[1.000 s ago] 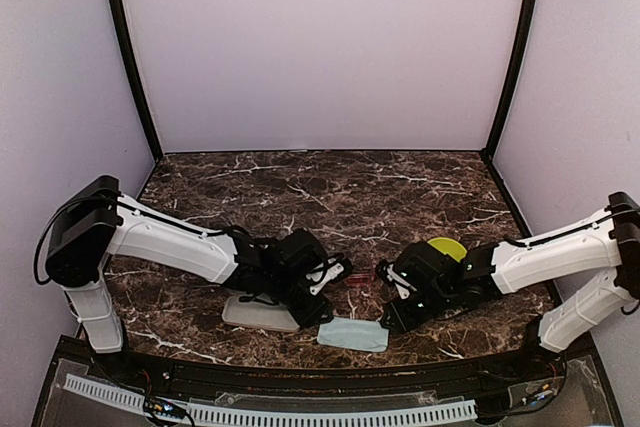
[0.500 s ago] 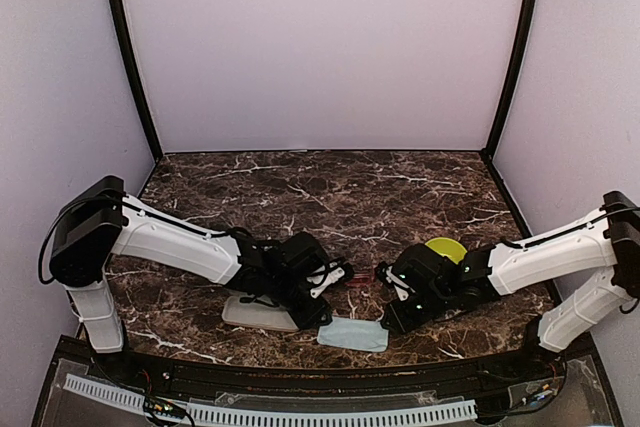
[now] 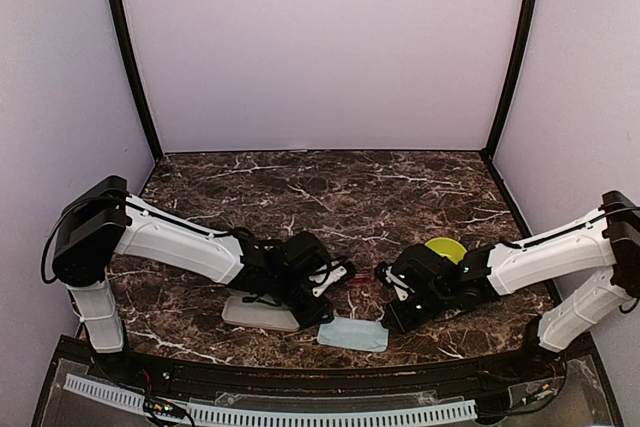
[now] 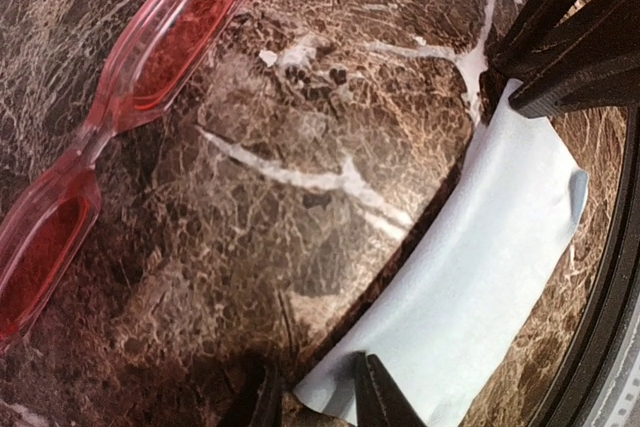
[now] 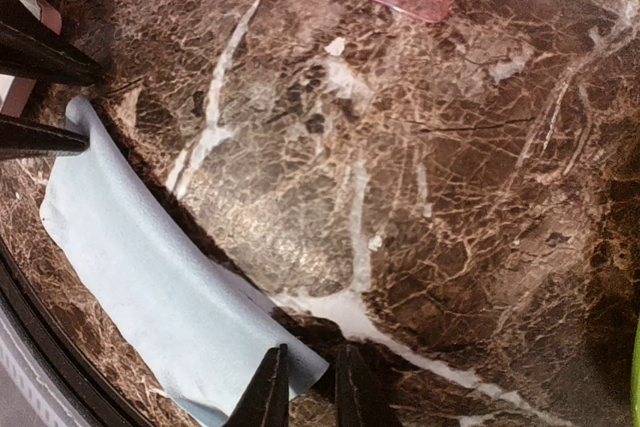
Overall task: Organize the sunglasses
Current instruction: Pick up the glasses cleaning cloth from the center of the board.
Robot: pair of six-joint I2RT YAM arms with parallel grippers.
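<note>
As the ends of the blue cloth are set between the slightly open jaws of the left gripper and right gripper, the red sunglasses are seen just past it, lying lengthways between both.

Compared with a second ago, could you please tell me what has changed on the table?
Barely anything: the left arm leaned slightly toward the centre. The left pincer and right pincer stay at either end of the light blue cloth, jaws apart. The red-pink sunglasses and cloth have not moved.
</note>
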